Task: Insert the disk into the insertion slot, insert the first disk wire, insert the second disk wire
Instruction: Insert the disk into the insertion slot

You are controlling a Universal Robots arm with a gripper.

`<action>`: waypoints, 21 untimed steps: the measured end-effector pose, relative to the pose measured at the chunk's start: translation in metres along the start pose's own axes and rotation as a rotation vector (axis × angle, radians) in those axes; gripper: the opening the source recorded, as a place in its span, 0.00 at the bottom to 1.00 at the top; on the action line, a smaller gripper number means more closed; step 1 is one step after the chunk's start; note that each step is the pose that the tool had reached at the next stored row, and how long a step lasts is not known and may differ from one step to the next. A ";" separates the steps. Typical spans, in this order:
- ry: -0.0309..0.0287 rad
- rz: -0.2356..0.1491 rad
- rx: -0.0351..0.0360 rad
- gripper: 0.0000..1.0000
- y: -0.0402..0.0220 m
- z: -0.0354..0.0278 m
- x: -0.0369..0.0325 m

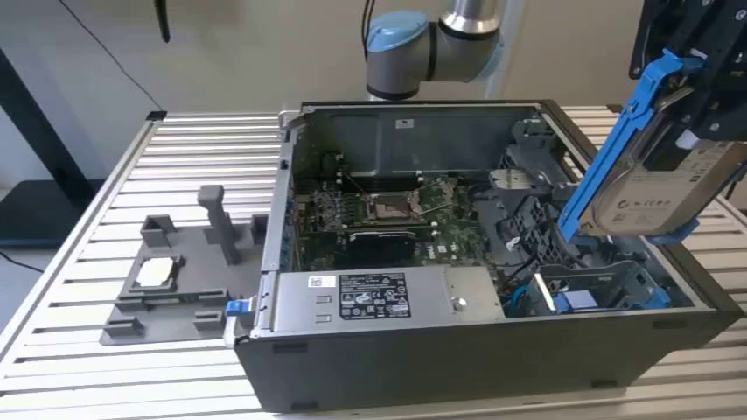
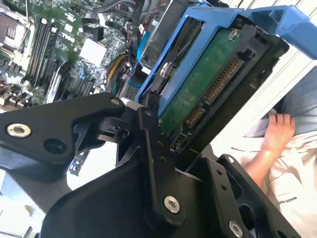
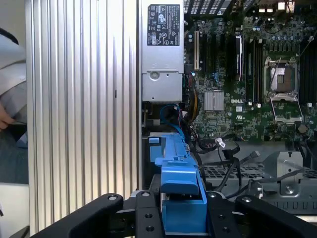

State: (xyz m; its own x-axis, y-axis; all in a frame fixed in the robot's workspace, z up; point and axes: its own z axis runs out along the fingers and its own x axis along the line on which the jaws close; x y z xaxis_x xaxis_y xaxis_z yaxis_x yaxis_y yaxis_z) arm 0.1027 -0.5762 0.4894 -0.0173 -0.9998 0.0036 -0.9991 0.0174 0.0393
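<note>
1. Exterior view: the gripper (image 1: 698,118) holds the disk (image 1: 653,197) tilted in the air above the computer case (image 1: 467,359) on the exterior view's right. Its jaws are clamped on the blue carrier. The insertion slot (image 1: 607,278) lies below, well apart from the disk, so the first step is judged not yet done.
2. Second wrist view: the gripper (image 2: 185,144) grips the disk (image 2: 208,84) by its blue carrier. The connector edge (image 2: 218,87) is bare, so neither disk wire is plugged in. A person's hand (image 2: 277,131) rests beyond the case.
3. First wrist view: the disk (image 3: 181,186) sits in the gripper (image 3: 181,215), raised over the case near the power-supply box (image 3: 161,49) and the motherboard (image 3: 247,74).
</note>
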 end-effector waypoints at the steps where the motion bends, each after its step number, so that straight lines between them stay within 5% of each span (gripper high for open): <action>1: 0.0000 -0.002 0.0000 0.33 0.0000 0.0002 0.0000; 13: 0.0103 -0.032 0.0002 0.33 -0.0042 0.0144 -0.0001; 21: 0.0337 -0.031 0.0003 0.33 -0.0069 0.0255 -0.0002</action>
State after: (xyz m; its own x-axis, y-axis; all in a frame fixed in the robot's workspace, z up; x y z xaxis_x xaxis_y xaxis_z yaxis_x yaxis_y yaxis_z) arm 0.1086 -0.5762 0.4636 0.0148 -0.9992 0.0361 -0.9991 -0.0133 0.0397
